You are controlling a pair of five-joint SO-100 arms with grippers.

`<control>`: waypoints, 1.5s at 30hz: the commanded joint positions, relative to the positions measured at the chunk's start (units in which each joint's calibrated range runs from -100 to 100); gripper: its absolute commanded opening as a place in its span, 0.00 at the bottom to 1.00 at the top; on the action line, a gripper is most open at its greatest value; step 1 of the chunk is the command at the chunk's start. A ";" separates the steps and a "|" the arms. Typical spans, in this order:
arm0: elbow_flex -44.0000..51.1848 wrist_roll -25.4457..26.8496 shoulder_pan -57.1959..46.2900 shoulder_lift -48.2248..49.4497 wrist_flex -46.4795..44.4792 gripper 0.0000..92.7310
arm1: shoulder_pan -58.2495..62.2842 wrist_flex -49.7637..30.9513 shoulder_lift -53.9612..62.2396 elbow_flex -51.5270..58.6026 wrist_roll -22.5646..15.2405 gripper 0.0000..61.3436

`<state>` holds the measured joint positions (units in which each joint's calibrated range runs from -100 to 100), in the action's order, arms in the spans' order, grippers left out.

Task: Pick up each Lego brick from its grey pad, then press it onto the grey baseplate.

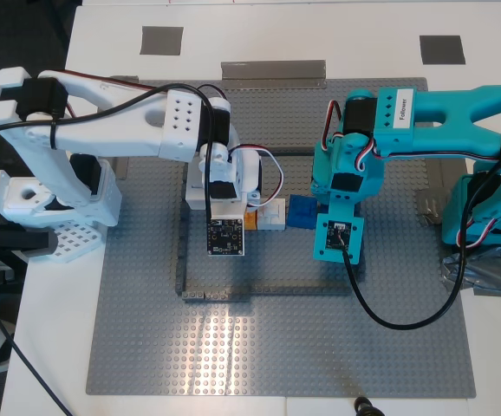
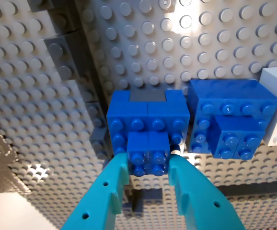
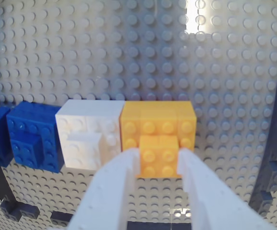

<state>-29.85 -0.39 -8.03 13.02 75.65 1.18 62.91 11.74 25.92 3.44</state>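
My first gripper (image 2: 148, 164) is teal, and its jaws are shut on a small blue Lego brick (image 2: 148, 153) sitting on top of a larger blue block (image 2: 147, 122). My second gripper (image 3: 158, 160) is white and shut on a small orange Lego brick (image 3: 159, 160) on top of a larger orange block (image 3: 157, 120). Both blocks stand on the grey baseplate (image 1: 276, 347), in a row near its middle. In the exterior view the teal gripper (image 1: 333, 208) hides the held blue brick, and a bit of orange (image 1: 250, 222) shows beside the white gripper (image 1: 229, 212). Two grey pads (image 1: 161, 40) (image 1: 442, 49) lie bare at the back.
Between the two held stacks stand a white block (image 3: 90, 132) and a second blue block (image 2: 232, 122) with a small blue brick on top. A thin outline of dark grey bricks (image 1: 181, 260) borders the row. The arm bases stand at the exterior view's left and right edges.
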 commanded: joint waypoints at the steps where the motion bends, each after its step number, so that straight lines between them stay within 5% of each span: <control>1: 0.46 -0.17 -0.42 -0.06 0.10 0.03 | -0.71 0.55 3.11 -1.31 -0.49 0.00; 6: 0.37 -0.17 -0.35 -0.23 0.10 0.03 | -0.71 0.47 3.19 -0.59 -0.93 0.01; 10: 0.37 -0.17 -0.21 -0.23 0.10 0.04 | -0.78 0.64 3.19 -0.50 -1.17 0.14; 11: 0.37 -0.66 -0.21 -0.23 0.10 0.08 | -0.78 0.96 3.19 -0.41 -1.03 0.26; 26: 1.73 -0.90 -1.58 0.63 0.91 0.13 | -1.22 2.18 3.88 -0.68 -1.37 0.26; 38: 13.83 -0.85 -5.65 5.78 10.68 0.13 | -2.60 5.27 6.02 -1.22 -1.37 0.25; 45: 22.86 -0.61 -18.63 9.81 14.99 0.12 | -6.01 10.16 8.60 -3.30 -1.08 0.25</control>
<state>-13.17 -1.28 -18.24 19.61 89.65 -2.55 70.23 15.63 25.92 2.37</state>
